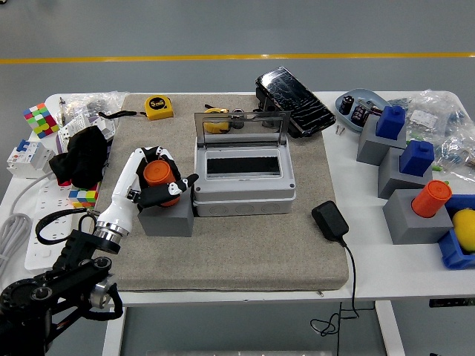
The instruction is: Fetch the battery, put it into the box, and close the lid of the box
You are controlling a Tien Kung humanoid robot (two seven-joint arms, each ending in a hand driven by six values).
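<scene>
The battery (158,175) is an orange cylinder standing in a grey block holder (166,220) on the mat, just left of the box. My left hand (157,180) is curled around the battery, thumb across its near side and fingers behind it. The grey box (243,182) sits mid-mat, with its clear lid (241,127) standing upright at the back and a dark cavity showing inside. The holder touches or nearly touches the box's left wall. My right hand is out of view.
A yellow tape measure (157,107) and a black case (295,100) lie at the back of the mat. A black adapter (329,220) lies right of the box. Grey blocks (407,170) with blue and orange pieces stand at the right. A black cloth (80,156) is at the left.
</scene>
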